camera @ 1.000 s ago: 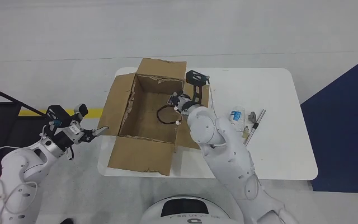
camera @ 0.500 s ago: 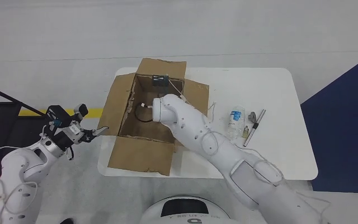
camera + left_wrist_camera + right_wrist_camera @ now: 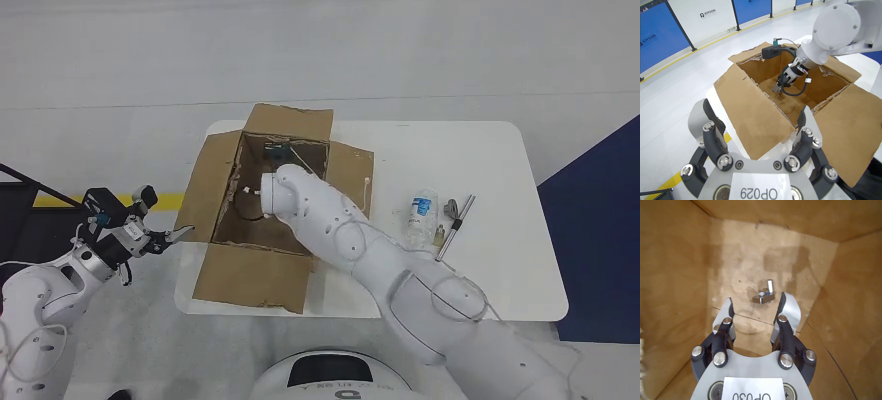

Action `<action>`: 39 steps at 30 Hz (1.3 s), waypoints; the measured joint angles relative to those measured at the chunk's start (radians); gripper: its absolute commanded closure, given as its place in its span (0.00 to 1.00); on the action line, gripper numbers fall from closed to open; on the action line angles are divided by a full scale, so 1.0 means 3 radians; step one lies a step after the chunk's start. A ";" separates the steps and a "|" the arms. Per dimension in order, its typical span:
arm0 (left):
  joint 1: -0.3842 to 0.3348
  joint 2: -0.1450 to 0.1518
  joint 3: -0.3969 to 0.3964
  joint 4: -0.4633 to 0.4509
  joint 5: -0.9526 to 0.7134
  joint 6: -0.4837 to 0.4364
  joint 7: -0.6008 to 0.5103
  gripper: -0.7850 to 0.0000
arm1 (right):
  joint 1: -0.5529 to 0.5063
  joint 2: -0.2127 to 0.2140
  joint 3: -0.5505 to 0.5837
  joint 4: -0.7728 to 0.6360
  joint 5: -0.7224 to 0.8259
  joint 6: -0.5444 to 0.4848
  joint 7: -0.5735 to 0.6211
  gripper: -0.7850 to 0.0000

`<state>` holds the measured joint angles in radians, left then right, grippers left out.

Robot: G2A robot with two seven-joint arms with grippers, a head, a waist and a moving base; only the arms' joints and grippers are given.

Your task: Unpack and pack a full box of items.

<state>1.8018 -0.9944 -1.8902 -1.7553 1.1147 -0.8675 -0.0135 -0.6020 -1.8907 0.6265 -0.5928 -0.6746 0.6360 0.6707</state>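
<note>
Two grippers are showing, one at each side of the job. At the far left of the top view, off the table's left edge, the left gripper (image 3: 172,236) (image 3: 756,108) is hanging in the air with its fingers spread wide and nothing between them, and it is pointing toward the cardboard box (image 3: 225,205) (image 3: 757,121) (image 3: 668,275).

Just right of it, left of centre in the frame, the box is sitting on the white table (image 3: 500,280) with its flaps (image 3: 250,278) folded outward. The right arm is reaching down inside the box. In the left wrist view the right gripper (image 3: 777,88) (image 3: 756,297) is hanging low over the box floor, toward a far corner. Its fingers (image 3: 789,306) are standing well apart and are gripping nothing. On the floor just beyond the fingertips, roughly in line with the gap between them, a small shiny metal part (image 3: 763,297) is lying; whether a finger is touching it I cannot tell.

Right of the box, near the middle of the table, a clear bottle (image 3: 421,213) with a blue label is lying on its side. Just beside it on the right, a thin black and silver rod (image 3: 456,226) is lying at a slant, with a small grey piece (image 3: 452,207) at its upper end.
</note>
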 measured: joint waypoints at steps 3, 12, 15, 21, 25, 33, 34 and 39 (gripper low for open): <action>0.0000 0.0000 0.0000 0.0000 0.0000 0.0000 0.0000 0.00 | -0.0063 0.0070 0.0186 -0.0202 0.0061 -0.0189 -0.0302 0.00; 0.0000 0.0000 0.0000 0.0000 0.0000 0.0000 0.0000 0.00 | -0.2133 0.0781 0.1408 -0.2986 -0.1060 0.0339 -0.0900 0.00; 0.0000 0.0000 0.0000 0.0000 0.0000 0.0000 0.0000 0.00 | -0.3031 0.0946 0.1867 -0.4070 -0.1372 0.0136 -0.0595 0.00; 0.0000 0.0000 0.0000 0.0000 0.0000 0.0000 0.0000 0.00 | -0.3351 0.0969 0.1992 -0.4506 -0.1395 0.0059 -0.0547 0.00; 0.0000 0.0000 0.0000 0.0000 0.0000 0.0000 0.0000 0.00 | -0.3341 0.0969 0.1991 -0.4499 -0.1395 0.0060 -0.0547 0.00; 0.0000 0.0000 0.0000 0.0000 0.0000 0.0000 0.0000 0.00 | -0.3327 0.0969 0.1977 -0.4491 -0.1345 0.0039 -0.0646 0.00; 0.0000 0.0000 0.0000 0.0000 0.0000 0.0000 0.0000 0.00 | -0.3317 0.0970 0.1975 -0.4492 -0.1344 0.0040 -0.0638 0.00; 0.0000 0.0000 0.0000 0.0000 0.0000 0.0000 0.0000 0.00 | -0.3243 0.0969 0.1953 -0.4503 -0.1338 0.0099 -0.0605 0.00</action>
<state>1.8018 -0.9944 -1.8902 -1.7553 1.1147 -0.8675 -0.0135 -1.5749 -1.6002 1.2123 -1.9436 -1.0760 0.6656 0.4892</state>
